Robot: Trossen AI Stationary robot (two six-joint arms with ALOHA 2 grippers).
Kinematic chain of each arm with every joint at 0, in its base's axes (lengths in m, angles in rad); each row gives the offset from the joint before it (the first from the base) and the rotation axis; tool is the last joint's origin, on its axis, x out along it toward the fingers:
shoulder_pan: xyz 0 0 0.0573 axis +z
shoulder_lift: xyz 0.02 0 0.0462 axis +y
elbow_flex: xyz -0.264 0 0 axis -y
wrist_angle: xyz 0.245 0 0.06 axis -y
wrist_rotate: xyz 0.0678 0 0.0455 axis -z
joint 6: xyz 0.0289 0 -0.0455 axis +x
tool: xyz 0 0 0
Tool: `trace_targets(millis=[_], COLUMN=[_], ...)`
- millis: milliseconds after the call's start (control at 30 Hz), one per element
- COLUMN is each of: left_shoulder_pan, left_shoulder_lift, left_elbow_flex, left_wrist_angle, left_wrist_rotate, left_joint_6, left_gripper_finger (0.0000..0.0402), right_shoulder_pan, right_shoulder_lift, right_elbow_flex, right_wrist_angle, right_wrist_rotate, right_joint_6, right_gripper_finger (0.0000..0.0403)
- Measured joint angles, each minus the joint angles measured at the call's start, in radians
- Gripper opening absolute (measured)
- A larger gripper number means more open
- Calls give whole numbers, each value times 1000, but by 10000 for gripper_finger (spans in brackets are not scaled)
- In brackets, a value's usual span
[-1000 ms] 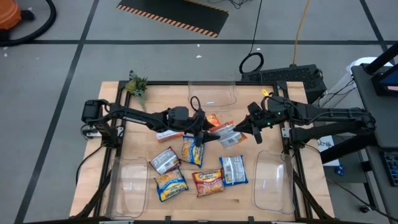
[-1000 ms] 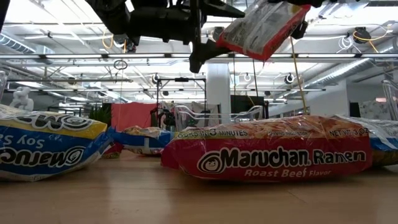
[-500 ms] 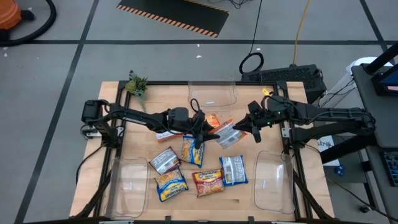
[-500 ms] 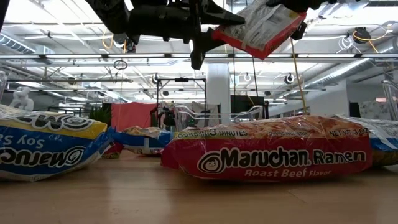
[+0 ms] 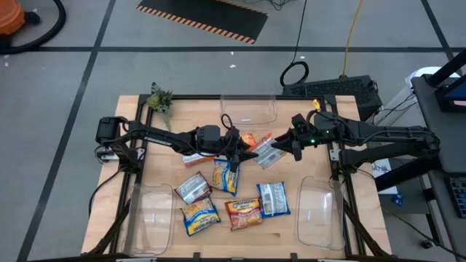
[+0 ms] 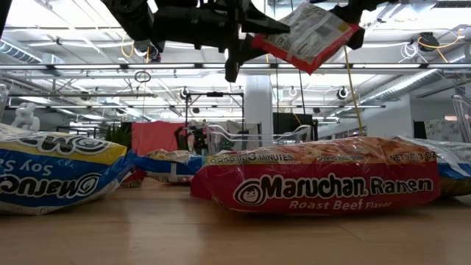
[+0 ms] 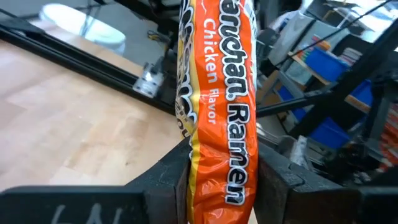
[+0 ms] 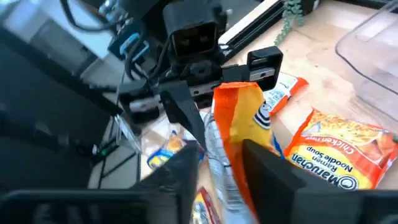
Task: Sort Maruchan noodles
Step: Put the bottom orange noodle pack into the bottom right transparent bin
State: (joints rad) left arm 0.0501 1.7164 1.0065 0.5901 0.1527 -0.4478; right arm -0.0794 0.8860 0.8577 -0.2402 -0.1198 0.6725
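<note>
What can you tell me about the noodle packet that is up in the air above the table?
The chicken-flavour packet is a flat plastic ramen pack, orange with white lettering, silvery-white with a red edge seen from below. It hangs tilted over the table's middle, clear of the packets lying there. The left gripper is shut on one end; the right gripper is at the other.

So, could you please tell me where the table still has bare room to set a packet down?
Bare wood shows behind the left bin, near the plant, and between the back bin and the right bin. The middle is crowded: loose packets lie under both end effectors.
</note>
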Motion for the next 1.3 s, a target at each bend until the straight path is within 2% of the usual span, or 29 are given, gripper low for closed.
trace_targets(millis=[200, 400, 533, 767, 967, 1167, 1300], left_shoulder_pan=[0, -10, -23, -40, -47, -48, -52], left_shoulder_lift=[0, 0, 0, 0, 0, 0, -1], left_elbow_flex=[0, 0, 0, 0, 1, 1, 18], left_wrist_angle=[30, 173, 239, 344, 392, 412, 410], left_wrist_rotate=[-61, -108, -178, -271, -304, -313, -314], left_joint_6=[33, 36, 55, 61, 61, 61, 65], left_gripper_finger=[123, 123, 123, 123, 123, 123, 123], right_shoulder_pan=[-6, -54, -117, -220, -232, -232, -232], right_shoulder_lift=[-6, -23, -46, -98, -126, -140, -141], right_elbow_flex=[0, 35, 94, 170, 170, 170, 170], right_wrist_angle=[90, 76, 110, 110, 23, -12, -28], right_wrist_rotate=[46, 44, 67, 67, 41, 31, -26], right_joint_6=[103, 136, 144, 22, -45, -36, -30], right_gripper_finger=[221, 272, 276, 276, 277, 277, 277])
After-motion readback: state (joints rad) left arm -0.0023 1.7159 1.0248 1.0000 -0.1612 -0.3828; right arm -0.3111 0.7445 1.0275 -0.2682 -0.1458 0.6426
